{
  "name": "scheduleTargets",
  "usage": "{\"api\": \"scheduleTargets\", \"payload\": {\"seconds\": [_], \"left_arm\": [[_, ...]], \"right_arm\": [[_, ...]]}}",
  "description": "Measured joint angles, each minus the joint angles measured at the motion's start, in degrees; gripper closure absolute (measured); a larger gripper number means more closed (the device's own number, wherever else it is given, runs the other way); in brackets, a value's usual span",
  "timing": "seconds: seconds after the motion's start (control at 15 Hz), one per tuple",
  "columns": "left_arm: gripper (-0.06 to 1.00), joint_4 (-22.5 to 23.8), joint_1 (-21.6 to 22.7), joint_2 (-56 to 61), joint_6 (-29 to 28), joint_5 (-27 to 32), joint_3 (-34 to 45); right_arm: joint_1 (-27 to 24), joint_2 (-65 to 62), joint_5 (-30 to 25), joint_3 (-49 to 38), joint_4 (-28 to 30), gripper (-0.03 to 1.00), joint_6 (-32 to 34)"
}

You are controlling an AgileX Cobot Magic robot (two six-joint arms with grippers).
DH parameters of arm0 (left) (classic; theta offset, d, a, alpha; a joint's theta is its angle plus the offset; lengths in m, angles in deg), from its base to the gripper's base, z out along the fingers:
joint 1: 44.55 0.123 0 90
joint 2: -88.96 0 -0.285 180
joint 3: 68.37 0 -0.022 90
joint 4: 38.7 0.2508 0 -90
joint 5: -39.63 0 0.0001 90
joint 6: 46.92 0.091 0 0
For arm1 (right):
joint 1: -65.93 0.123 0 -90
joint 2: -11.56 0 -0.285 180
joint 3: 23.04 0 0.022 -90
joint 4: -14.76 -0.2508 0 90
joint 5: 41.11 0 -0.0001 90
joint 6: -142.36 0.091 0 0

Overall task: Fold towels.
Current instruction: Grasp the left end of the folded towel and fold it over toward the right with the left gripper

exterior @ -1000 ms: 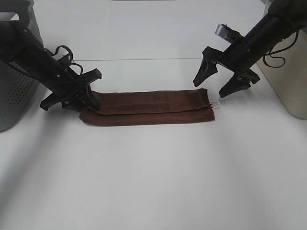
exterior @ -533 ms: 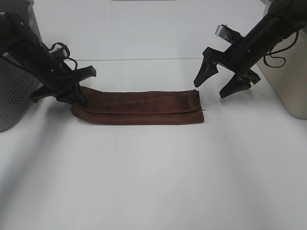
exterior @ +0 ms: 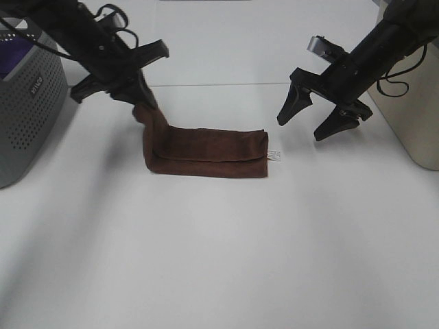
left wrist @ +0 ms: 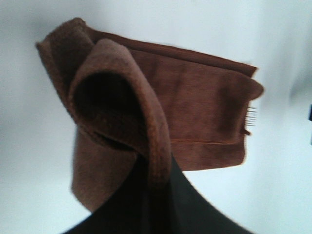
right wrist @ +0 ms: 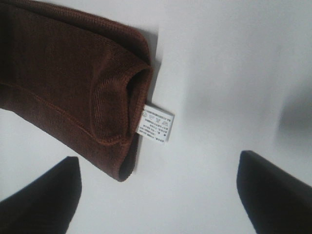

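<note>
The left claw (exterior: 140,104), clamped shut on one end of the towel (exterior: 212,149), holds that end raised above the worktop (exterior: 219,260) on the side toward its left edge, while the rest of the folded strip lies flat in the far half. The strip's long axis runs parallel to the far edge, its free end and white tag (exterior: 275,155) pointing at the right edge. The right claw (exterior: 302,129), spread wide and holding nothing, hovers near that tagged end; the next fold looks set to carry the raised end along this axis
</note>
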Motion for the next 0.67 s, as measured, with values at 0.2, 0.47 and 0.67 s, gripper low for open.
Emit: {"api": "scheduleTargets", "payload": {"seconds": [0.2, 0.47, 0.67], "left_arm": [[0.93, -4.0, -5.4, -2.9, -0.2, -2.7, -3.8], [0.91, -5.3, -9.2, -12.0, -3.7, -1.8, -12.8], [0.73, -5.8, -10.0, -15.5, -5.3, 0.9, -17.4]], "right_arm": [[0.0, 0.0, 0.0, 0.0, 0.2, 0.15, 0.0], [0.0, 0.0, 0.0, 0.0, 0.4, 0.15, 0.0], [0.0, 0.0, 0.1, 0.0, 0.4, 0.15, -0.1]]}}
